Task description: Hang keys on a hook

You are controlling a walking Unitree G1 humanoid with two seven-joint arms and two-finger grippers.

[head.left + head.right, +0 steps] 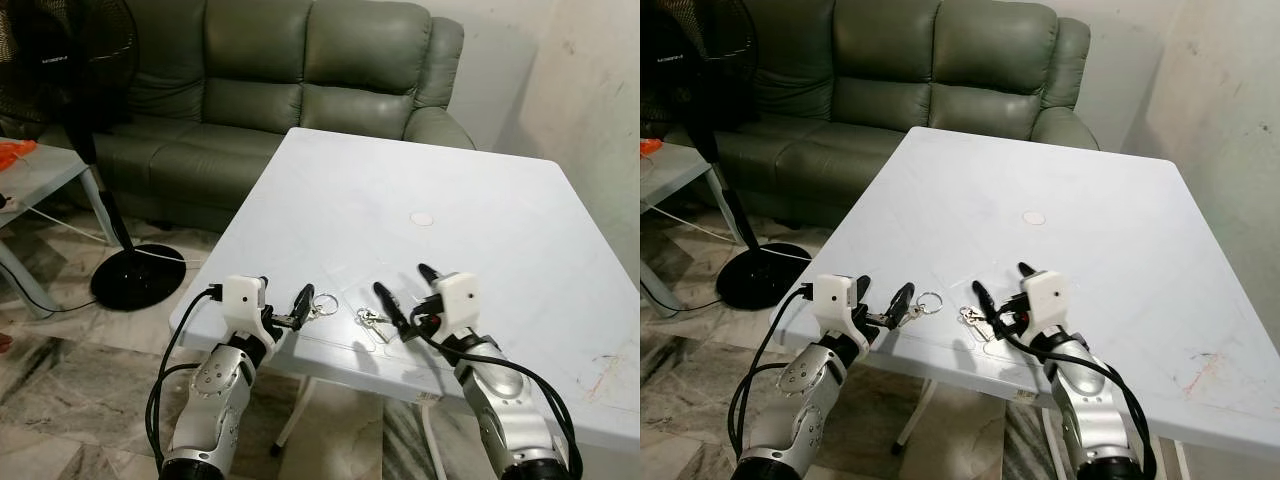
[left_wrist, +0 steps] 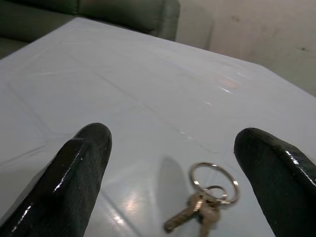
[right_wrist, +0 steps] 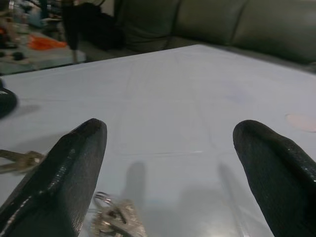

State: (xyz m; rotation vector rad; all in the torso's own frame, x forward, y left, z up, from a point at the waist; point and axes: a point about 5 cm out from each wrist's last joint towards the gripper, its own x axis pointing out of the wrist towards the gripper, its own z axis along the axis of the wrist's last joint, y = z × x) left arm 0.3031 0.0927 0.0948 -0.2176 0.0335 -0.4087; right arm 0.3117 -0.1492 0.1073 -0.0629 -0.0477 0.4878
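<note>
Two sets of keys are seen lying on the white desk (image 1: pixel 420 180) near its front edge: a bunch with a large ring (image 1: pixel 318 305) just ahead of the left pincer (image 1: pixel 283 305), and a second, smaller bunch (image 1: pixel 372 320) just beside the right pincer (image 1: pixel 408 300). Both pincers are held spread wide with nothing gripped; in the head views the left pincer's inner finger appears very close to, perhaps touching, the ringed bunch, though contact cannot be confirmed. The task is judged to be at its very start: no keys have been lifted, and no hook can be made out in any picture, so the grasp, the carry and the hanging are all left to do. In the left wrist view the ringed bunch (image 2: pixel 210 200) is shown between the two black fingers (image 2: pixel 74 168), flat on the desk, with its ring and key blades plainly resolved, a detail that stays small in the head views. In the right wrist view the smaller bunch (image 3: pixel 116 217) is caught low between that pincer's fingers (image 3: pixel 59 173), blurred, and the tip of the other bunch (image 3: pixel 19 160) appears off to the side. The wider room is given by the head views: a green sofa (image 1: pixel 300 80) behind the desk, a standing fan (image 1: pixel 75 100) on the robot's left, and a small round mark (image 1: pixel 424 217) on the desk top.
</note>
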